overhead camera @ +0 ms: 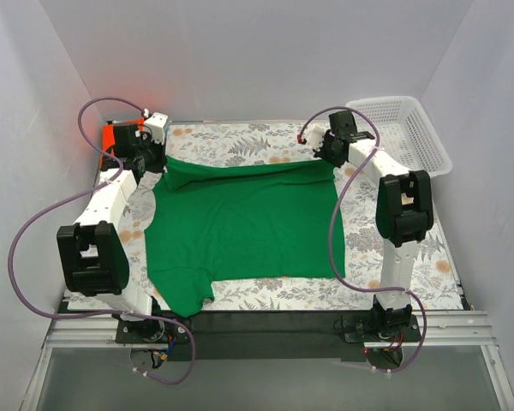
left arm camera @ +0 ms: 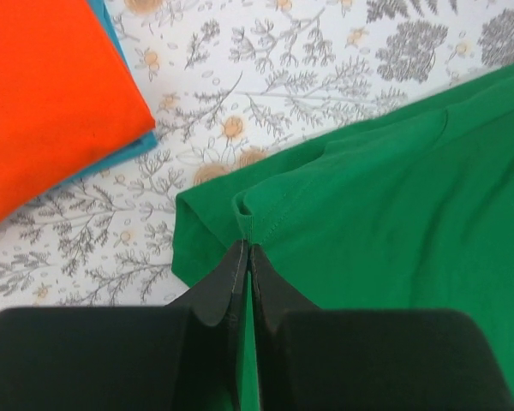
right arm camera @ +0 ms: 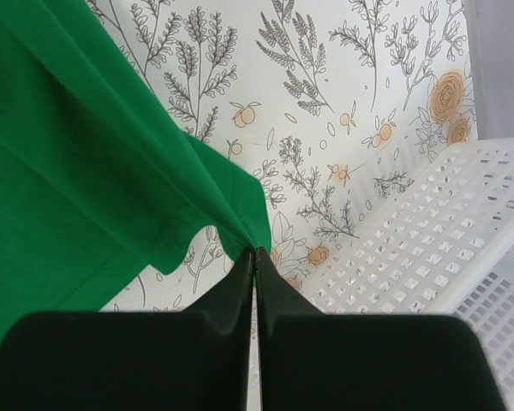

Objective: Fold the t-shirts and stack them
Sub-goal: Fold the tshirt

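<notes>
The bright green t-shirt point(overhead camera: 240, 227) lies spread over the middle of the flowered table, its far edge lifted into a fold. My left gripper point(overhead camera: 152, 154) is shut on the shirt's far left corner point(left arm camera: 257, 214). My right gripper point(overhead camera: 328, 152) is shut on the far right corner point(right arm camera: 240, 205). The orange-red t-shirt point(left arm camera: 43, 94) lies folded at the far left on a blue one point(left arm camera: 124, 152), of which only an edge shows. In the top view only a bit of the orange-red shirt point(overhead camera: 108, 137) shows behind the left arm.
A white plastic mesh basket point(overhead camera: 407, 133) stands at the far right, close beside the right gripper; it also shows in the right wrist view point(right arm camera: 428, 248). White walls enclose the table on three sides. The flowered cloth point(overhead camera: 240, 137) shows beyond the shirt.
</notes>
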Robot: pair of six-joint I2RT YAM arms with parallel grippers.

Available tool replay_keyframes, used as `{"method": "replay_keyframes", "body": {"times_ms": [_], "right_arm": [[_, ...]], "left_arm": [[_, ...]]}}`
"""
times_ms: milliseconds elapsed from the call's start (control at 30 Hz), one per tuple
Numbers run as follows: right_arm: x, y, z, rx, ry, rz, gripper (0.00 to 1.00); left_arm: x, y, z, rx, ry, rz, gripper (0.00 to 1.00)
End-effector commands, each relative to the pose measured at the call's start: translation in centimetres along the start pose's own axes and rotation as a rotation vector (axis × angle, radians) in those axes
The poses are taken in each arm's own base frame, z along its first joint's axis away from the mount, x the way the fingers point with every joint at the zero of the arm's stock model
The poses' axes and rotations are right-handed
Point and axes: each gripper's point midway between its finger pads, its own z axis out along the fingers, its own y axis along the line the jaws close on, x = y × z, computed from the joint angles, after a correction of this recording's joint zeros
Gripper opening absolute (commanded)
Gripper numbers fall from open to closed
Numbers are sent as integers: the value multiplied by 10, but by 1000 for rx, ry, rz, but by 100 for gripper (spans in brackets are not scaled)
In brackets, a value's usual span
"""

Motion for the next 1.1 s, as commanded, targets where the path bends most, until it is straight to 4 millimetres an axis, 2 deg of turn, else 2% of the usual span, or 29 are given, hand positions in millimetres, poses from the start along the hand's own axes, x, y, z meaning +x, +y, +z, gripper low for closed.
{"method": "replay_keyframes", "body": {"times_ms": [0,233,400,800,933,1067], "right_arm": [[-14,-16,-30,54,-59,-25,1],[-7,10,-36,-11,-84,-29,1],[7,30,-33,-57,-58,-31,1],[20,52,-25,-113,-39,-23,1],[26,59,-21,-131,-27,-24,1],[28,63,-20,-141,-23,-24,1]], "left_arm": [[-4,3,-29,-47,-22,53,0],[3,1,-37,-58,-9,63,0],[12,0,-38,-51,17,70,0],[71,-17,-38,19,163,95,0],[97,-25,-39,50,223,91,0],[113,-27,-40,51,255,105,0]]}}
